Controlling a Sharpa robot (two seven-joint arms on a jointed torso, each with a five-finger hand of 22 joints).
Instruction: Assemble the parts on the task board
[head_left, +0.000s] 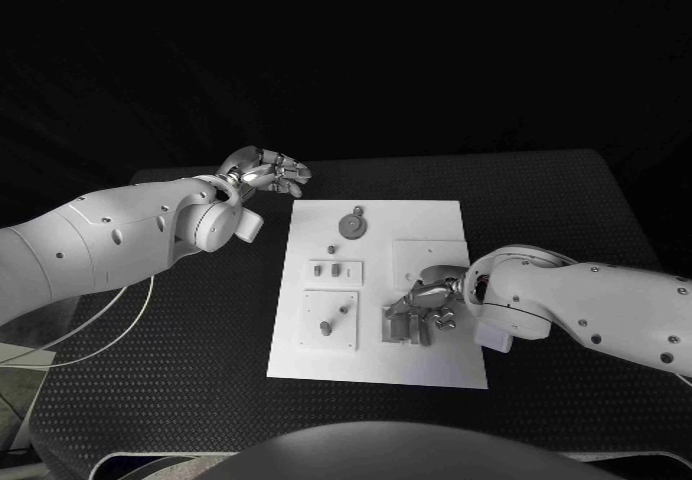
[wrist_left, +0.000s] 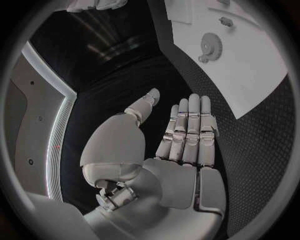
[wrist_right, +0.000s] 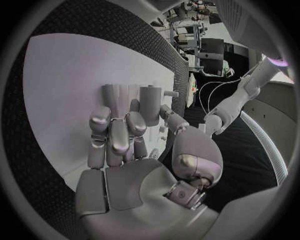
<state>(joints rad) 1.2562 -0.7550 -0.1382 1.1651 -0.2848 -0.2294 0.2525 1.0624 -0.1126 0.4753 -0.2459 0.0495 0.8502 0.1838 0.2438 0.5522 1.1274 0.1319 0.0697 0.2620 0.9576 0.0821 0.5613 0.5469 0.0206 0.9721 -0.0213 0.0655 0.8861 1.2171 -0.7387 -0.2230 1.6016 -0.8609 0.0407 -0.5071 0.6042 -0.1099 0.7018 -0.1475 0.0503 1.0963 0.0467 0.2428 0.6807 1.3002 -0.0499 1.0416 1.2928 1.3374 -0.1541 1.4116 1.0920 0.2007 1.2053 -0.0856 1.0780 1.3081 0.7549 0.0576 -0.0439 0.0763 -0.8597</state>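
Board (head_left: 378, 350) sits square in the middle of the black worktop (head_left: 173, 400), a white plate running away from the robot, and it carries all the small parts. Left arm (head_left: 101, 240) reaches in over the worktop and stops off the board's far left corner; right arm (head_left: 606, 305) comes in low across the board's right edge. Left hand (head_left: 267, 170) hovers above bare worktop, clear of the board, and the left wrist view shows the same hand (wrist_left: 181, 145) flat and released, fingers (wrist_left: 190, 125) straight and side by side, thumb out, nothing in it. Right hand (head_left: 430, 295) is down on the board's near right part, fingers (wrist_right: 115, 132) curled in over a cluster of upright grey blocks (head_left: 407, 326); the right wrist view puts those blocks (wrist_right: 134, 102) just beyond the fingertips, touching or nearly so, and I cannot tell whether the hand actually grasps one. On to the smaller pieces: a round gear (head_left: 351, 224) lies flat near the board's far end, also caught by the left wrist camera (wrist_left: 210, 47). Two raised white pads sit on the left half, the farther pad (head_left: 336, 270) holding two little pegs, the nearer pad (head_left: 330, 320) holding two pegs of its own.
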